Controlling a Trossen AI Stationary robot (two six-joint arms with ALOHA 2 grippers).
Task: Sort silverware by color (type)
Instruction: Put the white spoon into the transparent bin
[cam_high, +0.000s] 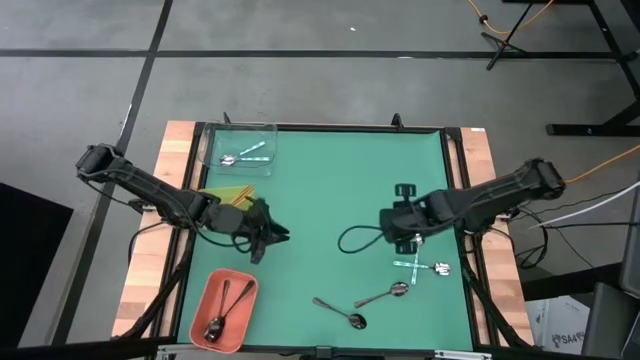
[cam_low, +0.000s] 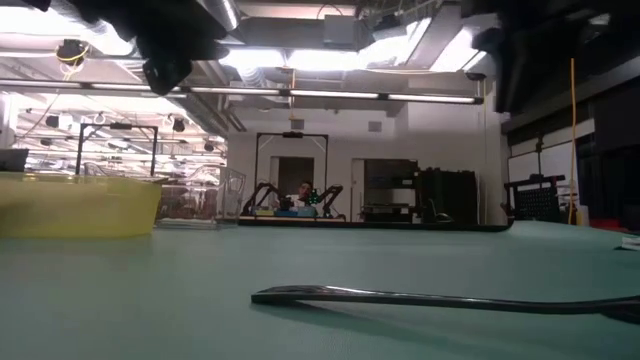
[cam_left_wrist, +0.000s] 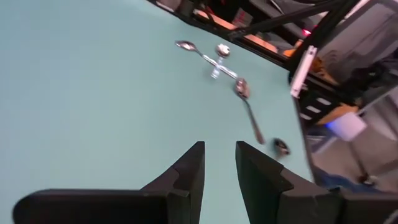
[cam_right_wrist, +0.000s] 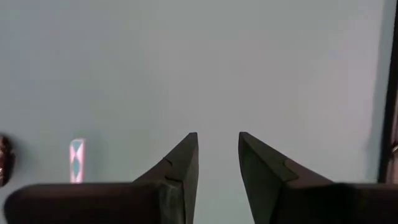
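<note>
Green matting covers the surface (cam_high: 330, 190) in the high view, where the left gripper (cam_high: 274, 236) hangs just beside the yellow-green tray (cam_high: 228, 192), jaws a little apart and holding nothing. The right gripper (cam_high: 404, 189) hangs over bare mat on the right side, jaws likewise slightly parted and empty. A clear tray (cam_high: 240, 149) at the far left corner holds two silver spoons (cam_high: 243, 157); a salmon-orange tray (cam_high: 222, 306) at the near left holds dark spoons (cam_high: 222, 312). Loose on the mat near the right gripper lie crossed silver spoons (cam_high: 422, 266), with two dark spoons (cam_high: 342, 312) nearer the front edge. From the low view, a dark spoon handle (cam_low: 430, 297) lies flat on the mat close to the camera, the yellow-green tray (cam_low: 78, 206) stands at the left, and a person (cam_low: 303, 190) shows far back in the room. In the left wrist view the gripper (cam_left_wrist: 219, 155) shows a narrow gap between its fingers, with the loose spoons (cam_left_wrist: 217, 61) well beyond them. The right wrist view shows that gripper (cam_right_wrist: 217, 144) with its fingers parted over bare mat.
</note>
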